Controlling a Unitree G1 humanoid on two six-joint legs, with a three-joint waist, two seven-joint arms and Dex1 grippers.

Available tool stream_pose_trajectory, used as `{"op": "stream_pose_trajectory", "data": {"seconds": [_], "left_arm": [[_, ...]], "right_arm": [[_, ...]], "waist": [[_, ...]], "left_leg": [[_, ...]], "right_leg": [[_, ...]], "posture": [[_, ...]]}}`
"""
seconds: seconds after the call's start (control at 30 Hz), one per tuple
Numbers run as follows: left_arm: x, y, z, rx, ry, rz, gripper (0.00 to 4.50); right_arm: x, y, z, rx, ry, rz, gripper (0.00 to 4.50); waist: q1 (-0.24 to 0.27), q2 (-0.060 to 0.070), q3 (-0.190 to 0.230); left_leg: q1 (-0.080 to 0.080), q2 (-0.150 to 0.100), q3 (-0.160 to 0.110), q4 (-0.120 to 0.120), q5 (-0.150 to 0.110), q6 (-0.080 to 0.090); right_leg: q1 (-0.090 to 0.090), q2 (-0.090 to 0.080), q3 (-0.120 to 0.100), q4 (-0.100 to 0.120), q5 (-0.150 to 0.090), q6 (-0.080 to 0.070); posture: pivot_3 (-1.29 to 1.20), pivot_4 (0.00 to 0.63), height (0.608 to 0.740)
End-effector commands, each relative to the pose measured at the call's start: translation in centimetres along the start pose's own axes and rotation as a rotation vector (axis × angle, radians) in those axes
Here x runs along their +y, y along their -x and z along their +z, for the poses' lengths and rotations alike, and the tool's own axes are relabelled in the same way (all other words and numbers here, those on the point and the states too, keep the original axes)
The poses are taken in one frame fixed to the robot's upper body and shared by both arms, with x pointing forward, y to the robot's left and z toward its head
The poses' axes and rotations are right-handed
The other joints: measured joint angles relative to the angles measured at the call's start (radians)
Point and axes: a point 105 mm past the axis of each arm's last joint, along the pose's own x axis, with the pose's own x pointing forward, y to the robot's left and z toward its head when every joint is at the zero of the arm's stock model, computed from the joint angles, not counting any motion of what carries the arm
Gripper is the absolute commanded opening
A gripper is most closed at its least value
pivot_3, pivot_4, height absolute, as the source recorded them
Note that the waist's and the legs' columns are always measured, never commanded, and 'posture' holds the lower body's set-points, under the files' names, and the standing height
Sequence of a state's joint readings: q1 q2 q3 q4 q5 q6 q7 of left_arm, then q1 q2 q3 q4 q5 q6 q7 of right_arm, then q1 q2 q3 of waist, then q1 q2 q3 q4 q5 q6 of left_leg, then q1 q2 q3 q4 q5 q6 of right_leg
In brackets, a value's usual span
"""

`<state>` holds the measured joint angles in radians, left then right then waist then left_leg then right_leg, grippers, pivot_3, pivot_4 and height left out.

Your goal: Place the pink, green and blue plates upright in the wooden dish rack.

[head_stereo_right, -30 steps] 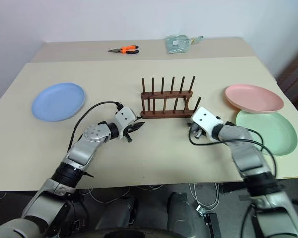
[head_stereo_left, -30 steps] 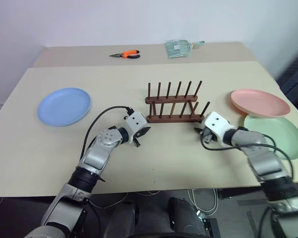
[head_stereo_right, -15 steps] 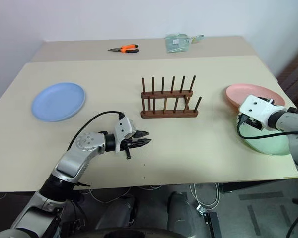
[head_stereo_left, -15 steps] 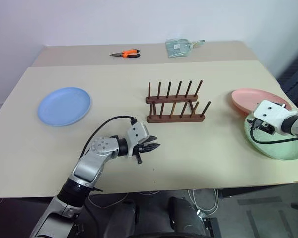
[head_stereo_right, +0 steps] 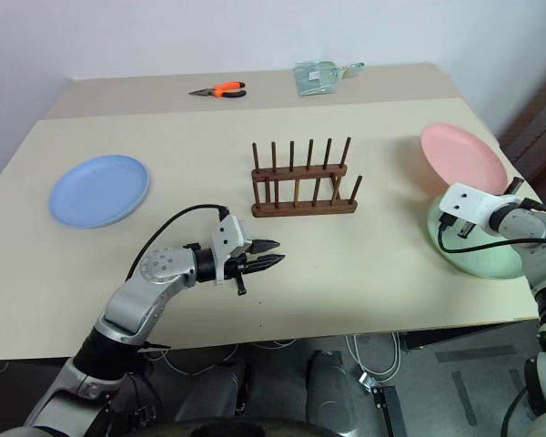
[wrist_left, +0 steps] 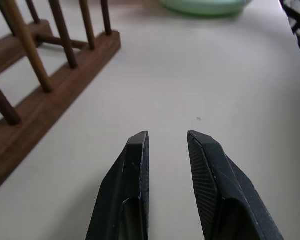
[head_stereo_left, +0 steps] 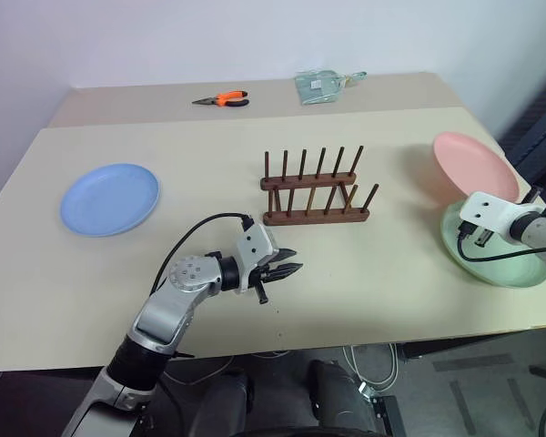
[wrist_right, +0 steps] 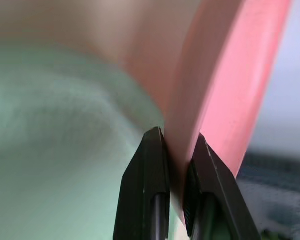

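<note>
Orange pliers (head_stereo_left: 222, 99) and clear packet (head_stereo_left: 320, 86) at far table edge. Wooden dish rack (head_stereo_left: 313, 188) mid-table, empty. Blue plate (head_stereo_left: 109, 198) far left, flat. Right gripper (wrist_right: 177, 150) pinching rim of pink plate (head_stereo_left: 474, 166), plate tilted above green plate (head_stereo_left: 496, 259). Left gripper (wrist_left: 166, 141) slightly parted, holding nothing, near rack.

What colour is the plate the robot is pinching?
Salmon pink. The right gripper is shut on the pink plate; the right wrist view shows it best.
</note>
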<state>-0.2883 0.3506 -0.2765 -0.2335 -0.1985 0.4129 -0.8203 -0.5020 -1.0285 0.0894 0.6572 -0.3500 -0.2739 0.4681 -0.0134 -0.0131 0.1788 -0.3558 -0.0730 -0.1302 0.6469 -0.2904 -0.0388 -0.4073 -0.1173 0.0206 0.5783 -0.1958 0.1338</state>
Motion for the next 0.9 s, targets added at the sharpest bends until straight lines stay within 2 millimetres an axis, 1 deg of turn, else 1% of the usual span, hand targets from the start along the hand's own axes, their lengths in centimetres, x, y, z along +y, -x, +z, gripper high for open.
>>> {"op": "stream_pose_trajectory", "data": {"seconds": [0.03,0.07,0.1,0.13,0.2,0.23,0.27,0.3,0.37,0.43,0.57,0.77,0.9], "left_arm": [[1.0,1.2,2.2,-0.094,0.001,0.050,1.18],[1.2,1.4,2.3,-0.100,0.007,0.055,1.18],[1.2,1.6,2.4,-0.104,0.008,0.057,1.18],[1.2,1.8,2.4,-0.103,0.009,0.056,1.18],[1.1,2.0,2.1,-0.088,-0.001,0.045,1.18],[1.1,2.0,1.9,-0.083,-0.004,0.041,1.18],[1.0,2.0,1.9,-0.080,-0.007,0.038,1.18],[1.1,2.0,1.9,-0.080,-0.008,0.037,1.18],[1.2,1.9,2.0,-0.081,-0.013,0.036,1.18],[1.2,1.8,2.1,-0.085,-0.013,0.036,1.18],[1.0,1.8,2.1,-0.087,-0.014,0.037,1.18],[0.7,1.9,2.0,-0.085,-0.010,0.039,1.18],[0.7,1.9,2.0,-0.084,-0.009,0.041,1.18]], "right_arm": [[-6.4,2.5,5.6,-0.245,-0.063,-0.201,0.07],[-7.2,3.1,6.8,-0.304,-0.122,-0.223,0.07],[-8.3,3.8,8.5,-0.394,-0.261,-0.242,0.07],[-9.1,4.6,10.3,-0.494,-0.437,-0.236,0.07],[-9.5,7.4,15.7,-0.819,-0.815,-0.055,0.07],[-9.4,8.6,17.3,-0.918,-0.911,0.030,0.07],[-9.4,9.3,18.4,-0.980,-1.000,0.095,0.07],[-9.2,9.5,18.7,-0.988,-1.041,0.134,0.07],[-7.1,9.2,19.6,-0.953,-1.057,0.251,0.07],[-5.8,8.7,20.1,-0.920,-1.074,0.310,0.07],[-5.1,8.2,20.1,-0.884,-1.089,0.332,0.07],[-4.8,6.7,18.6,-0.817,-1.126,0.309,0.07],[-3.8,5.5,17.9,-0.755,-1.145,0.330,0.07]], "waist": [[-0.001,0.002,0.000],[-0.002,0.003,0.001],[-0.002,0.003,0.001],[-0.002,0.002,0.001],[0.000,0.002,0.001],[0.002,0.002,0.001],[0.004,0.002,0.001],[0.008,0.002,0.001],[0.025,0.000,0.001],[0.033,-0.001,0.000],[0.026,0.000,0.001],[0.025,0.000,0.001],[0.025,0.000,0.001]], "left_leg": [[0.000,0.000,0.000,0.000,0.000,0.000],[0.000,0.000,0.000,0.000,0.000,0.000],[0.000,0.000,0.000,0.000,0.000,0.000],[0.000,0.000,0.000,0.000,0.000,0.000],[0.000,0.001,-0.002,0.000,0.000,0.000],[0.000,0.001,-0.004,0.000,0.000,0.000],[0.000,0.002,-0.006,0.000,0.000,0.000],[0.000,0.001,-0.007,0.000,0.000,0.000],[-0.002,0.001,-0.007,0.001,0.000,0.001],[-0.002,0.000,-0.006,0.002,0.000,0.001],[-0.003,0.000,-0.004,0.002,0.000,0.001],[-0.002,0.000,-0.003,0.000,0.000,0.001],[-0.002,0.000,-0.003,0.001,0.000,0.001]], "right_leg": [[0.000,0.000,0.000,0.000,0.000,0.000],[0.000,0.000,0.000,0.000,0.001,0.002],[0.000,0.000,0.001,0.000,0.001,0.003],[0.000,0.000,0.000,0.000,0.001,0.004],[0.001,0.001,0.000,0.000,0.001,0.004],[0.001,0.001,0.000,0.000,0.003,0.001],[0.001,0.001,0.000,0.000,0.003,0.001],[0.001,0.001,-0.001,0.000,0.003,0.001],[0.001,0.000,-0.002,-0.001,0.001,-0.002],[0.002,0.000,-0.002,-0.001,0.001,-0.002],[0.000,0.000,-0.001,-0.001,0.000,-0.001],[-0.001,0.001,-0.002,0.000,0.001,-0.001],[-0.001,0.001,-0.002,0.000,0.000,-0.001]], "posture": [[0.00,0.150,0.740],[0.00,0.150,0.740],[0.00,0.150,0.740],[0.00,0.150,0.740],[0.00,0.150,0.740],[0.00,0.150,0.740],[0.00,0.150,0.740],[0.00,0.150,0.740],[0.00,0.150,0.740],[0.00,0.150,0.740],[0.00,0.150,0.740],[0.00,0.150,0.740],[0.00,0.150,0.740]]}}
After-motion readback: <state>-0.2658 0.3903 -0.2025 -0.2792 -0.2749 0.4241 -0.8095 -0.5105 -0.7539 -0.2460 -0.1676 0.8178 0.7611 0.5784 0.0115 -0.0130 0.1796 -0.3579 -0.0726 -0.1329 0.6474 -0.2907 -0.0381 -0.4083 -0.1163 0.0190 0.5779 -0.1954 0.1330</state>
